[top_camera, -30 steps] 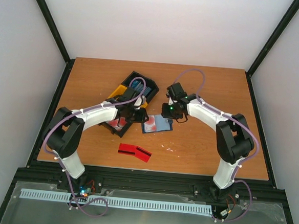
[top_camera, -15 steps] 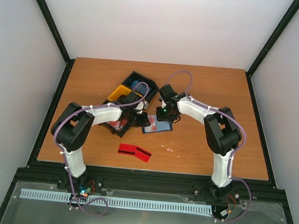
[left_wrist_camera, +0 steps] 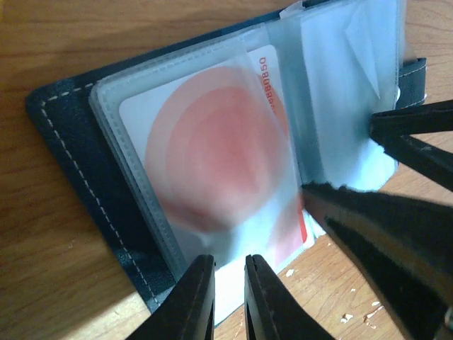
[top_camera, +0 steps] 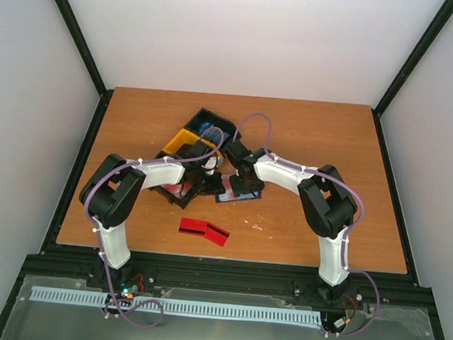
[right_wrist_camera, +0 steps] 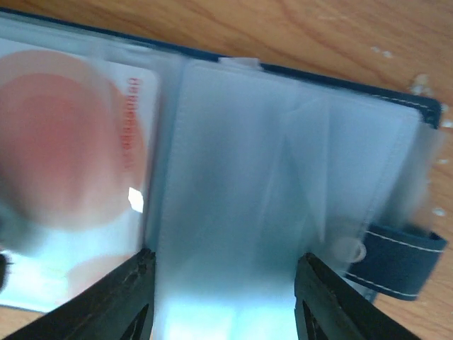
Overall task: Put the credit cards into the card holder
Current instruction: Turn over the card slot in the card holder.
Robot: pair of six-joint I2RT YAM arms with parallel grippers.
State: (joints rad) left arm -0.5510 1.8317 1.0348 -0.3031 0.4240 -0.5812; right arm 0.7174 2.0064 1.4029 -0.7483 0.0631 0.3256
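I see left arm (top_camera: pixel 160 172) and right arm (top_camera: pixel 285 172) bent inward over the open card holder (left_wrist_camera: pixel 71 156) mid-worktop (top_camera: pixel 314 145) | right jaws spread wide above empty sleeves | left jaws nearly together at sleeve edge, grip I cannot tell | one credit card (left_wrist_camera: pixel 212 163) sleeved, two spare cards (top_camera: pixel 203 231) nearer the bases

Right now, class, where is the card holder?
In the top view the card holder lies open near the middle of the table, just right of the black and yellow bin, with the left gripper and right gripper close over it.
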